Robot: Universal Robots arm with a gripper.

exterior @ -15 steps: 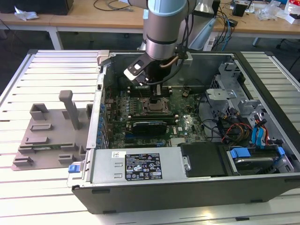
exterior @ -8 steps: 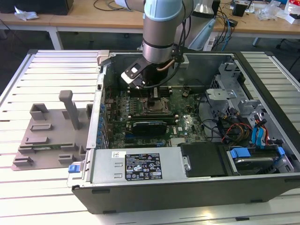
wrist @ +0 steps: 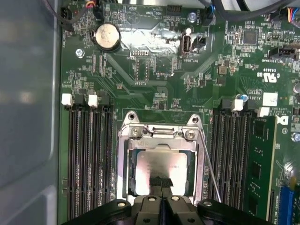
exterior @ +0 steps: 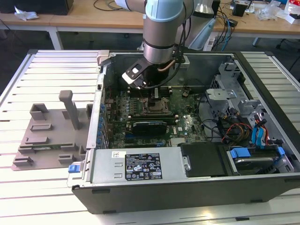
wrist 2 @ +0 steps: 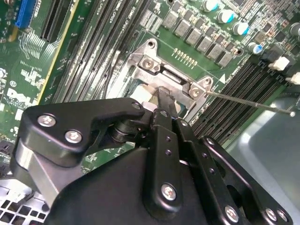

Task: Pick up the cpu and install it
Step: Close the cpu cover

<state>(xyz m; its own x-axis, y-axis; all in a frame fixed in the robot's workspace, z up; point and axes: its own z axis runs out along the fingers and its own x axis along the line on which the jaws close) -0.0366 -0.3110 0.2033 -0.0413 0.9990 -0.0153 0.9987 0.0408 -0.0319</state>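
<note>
The cpu [wrist: 161, 161] is a flat silvery square lying inside the metal-framed socket [wrist: 159, 133] on the green motherboard. In the first wrist view my gripper [wrist: 160, 180] is shut, its two black fingers pressed together with their tips over the chip's near edge. In the second wrist view the same fingertips [wrist 2: 161, 96] reach down to the pale cpu [wrist 2: 140, 96] beside the socket frame [wrist 2: 161, 70]. In the exterior view the gripper [exterior: 152, 93] hangs straight above the socket [exterior: 154, 107] inside the open computer case. Whether the tips touch the chip is unclear.
A thin socket lever wire [wrist: 208, 164] runs beside the frame. Black memory slots [wrist: 89, 154] flank the socket, with one module [wrist: 262, 164] fitted. A grey plastic tray [exterior: 51, 131] lies on the exterior view's left. Case walls, a power supply [exterior: 140, 166] and cables [exterior: 243, 131] surround the board.
</note>
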